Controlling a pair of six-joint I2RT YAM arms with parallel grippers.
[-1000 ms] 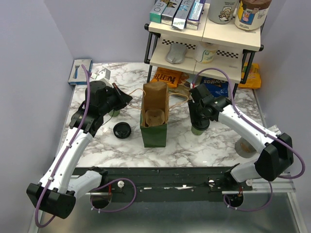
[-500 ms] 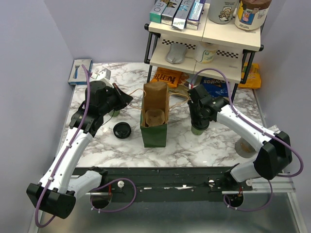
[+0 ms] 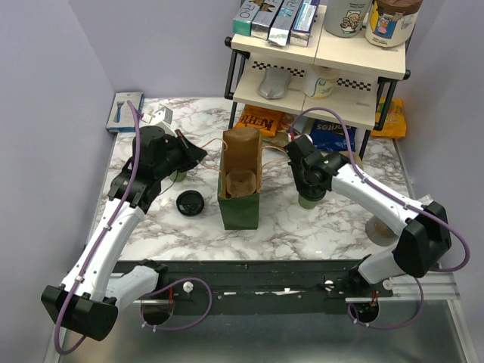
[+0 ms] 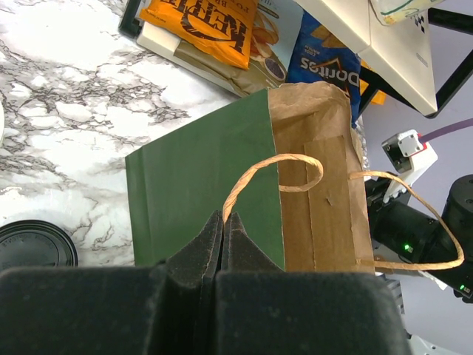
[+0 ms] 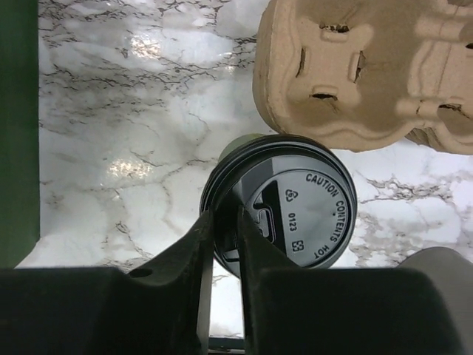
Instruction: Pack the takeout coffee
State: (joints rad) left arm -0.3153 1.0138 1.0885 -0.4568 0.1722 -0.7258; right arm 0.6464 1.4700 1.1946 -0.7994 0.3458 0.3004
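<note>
Right gripper point(image 5: 225, 222) now pinching takeout coffee lid point(image 5: 295, 214); left gripper point(image 4: 223, 229) clamps bag handle point(image 4: 273, 166).

In the top view the paper bag point(image 3: 240, 203) stands at centre frame. A loose lid point(image 3: 190, 203) lies left of it, the lidded cup point(image 3: 308, 200) stands right, and the shelf rack point(image 3: 318, 72) is behind at upper right.

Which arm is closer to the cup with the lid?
Right: the right gripper straddles the edge of the lidded cup; the left gripper, beyond the bag, pinches its handle.
</note>
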